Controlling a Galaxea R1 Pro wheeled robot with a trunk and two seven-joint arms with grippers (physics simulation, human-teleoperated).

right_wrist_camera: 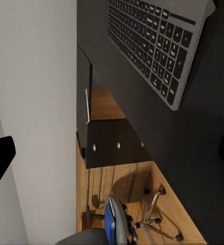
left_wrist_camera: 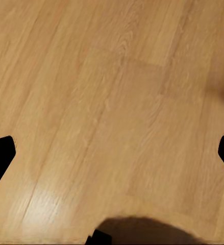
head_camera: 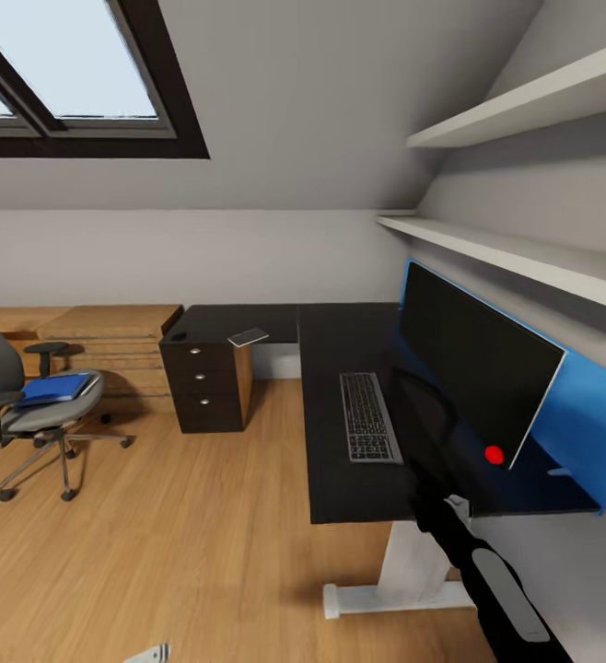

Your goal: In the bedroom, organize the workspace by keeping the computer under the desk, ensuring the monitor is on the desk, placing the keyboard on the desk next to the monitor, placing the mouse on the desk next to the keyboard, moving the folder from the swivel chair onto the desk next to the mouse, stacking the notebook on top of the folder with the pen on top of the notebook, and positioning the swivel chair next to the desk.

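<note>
The desk (head_camera: 340, 350) is black-topped with white legs, the keyboard (head_camera: 369, 417) silver-grey with black keys, the folder (head_camera: 54, 388) bright blue.

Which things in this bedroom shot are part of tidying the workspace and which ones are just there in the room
Part of the job: the monitor, keyboard and notebook on the desk; the folder lying on the swivel chair.

Just there: the light-wood cabinets, wall shelves, skylight and wooden floor.
</note>
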